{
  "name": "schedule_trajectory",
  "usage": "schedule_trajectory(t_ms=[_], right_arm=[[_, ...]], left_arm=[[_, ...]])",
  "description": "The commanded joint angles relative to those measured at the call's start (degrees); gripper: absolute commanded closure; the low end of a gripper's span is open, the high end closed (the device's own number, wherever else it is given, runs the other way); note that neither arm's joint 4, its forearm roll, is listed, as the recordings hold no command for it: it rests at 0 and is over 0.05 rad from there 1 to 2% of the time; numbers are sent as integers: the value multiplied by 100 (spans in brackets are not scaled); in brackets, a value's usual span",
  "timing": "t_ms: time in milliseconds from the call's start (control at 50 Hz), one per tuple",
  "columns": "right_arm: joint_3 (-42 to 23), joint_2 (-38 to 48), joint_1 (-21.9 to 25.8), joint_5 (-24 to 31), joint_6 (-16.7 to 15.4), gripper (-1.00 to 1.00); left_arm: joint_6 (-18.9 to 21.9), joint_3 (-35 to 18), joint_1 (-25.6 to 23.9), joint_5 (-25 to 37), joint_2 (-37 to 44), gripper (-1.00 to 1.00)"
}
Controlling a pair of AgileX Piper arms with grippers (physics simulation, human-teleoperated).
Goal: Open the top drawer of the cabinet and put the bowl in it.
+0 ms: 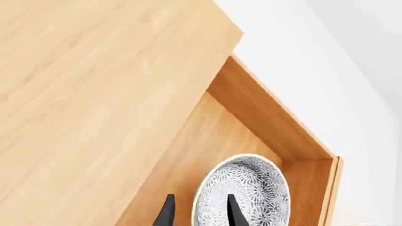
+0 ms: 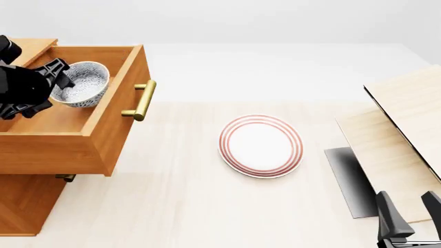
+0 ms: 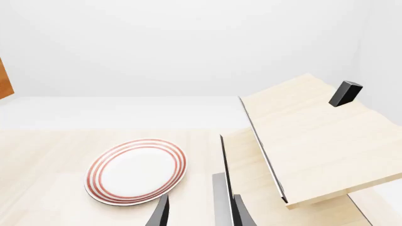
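The cabinet (image 2: pixel 28 201) stands at the table's left, and its top drawer (image 2: pixel 117 119) is pulled far out, brass handle (image 2: pixel 142 99) facing right. Inside the drawer the speckled bowl (image 2: pixel 86 85) (image 1: pixel 248 193) is tilted, its opening turned toward my left gripper (image 2: pixel 61 75) (image 1: pixel 199 212). That gripper straddles the bowl's rim with its fingers spread: one finger (image 1: pixel 234 212) lies over the bowl's inside, and the other (image 1: pixel 166 212) stands off from the rim with a gap showing. My right gripper (image 2: pixel 408 209) (image 3: pixel 201 214) is open and holds nothing at the near right.
A white plate with red rings (image 2: pixel 261 145) (image 3: pixel 137 170) lies mid-table. Pale wooden boards (image 2: pixel 406 129) (image 3: pixel 314 141) slope up at the right, with a small black block (image 3: pixel 345 93) on top. A lower drawer's handle (image 2: pixel 65 177) peeks out under the open drawer.
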Motion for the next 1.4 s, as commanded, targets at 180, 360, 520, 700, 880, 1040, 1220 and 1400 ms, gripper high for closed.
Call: schedule_trajectory(t_ms=[180, 360, 520, 700, 880, 1040, 1220, 1400], right_arm=[[2, -3, -1, -5, -4, -100], [2, -3, -1, -5, -4, -100], [2, -3, -1, -5, -4, -100], [2, -3, -1, -5, -4, -100], [2, -3, -1, -5, -4, -100], [2, -3, -1, -5, -4, -100], [2, -3, -1, -5, -4, -100], [2, -3, -1, -5, -4, -100]], left_arm=[[135, -138, 3, 180, -100, -100], [188, -159, -18, 309, -221, -100], [230, -210, -18, 473, -377, -100], [282, -308, -30, 659, -506, -100], [314, -365, -71, 909, -776, -100], [352, -452, -110, 1178, -1063, -100], [425, -475, -159, 1432, -1369, -100], [466, -440, -201, 1600, -1631, -100]])
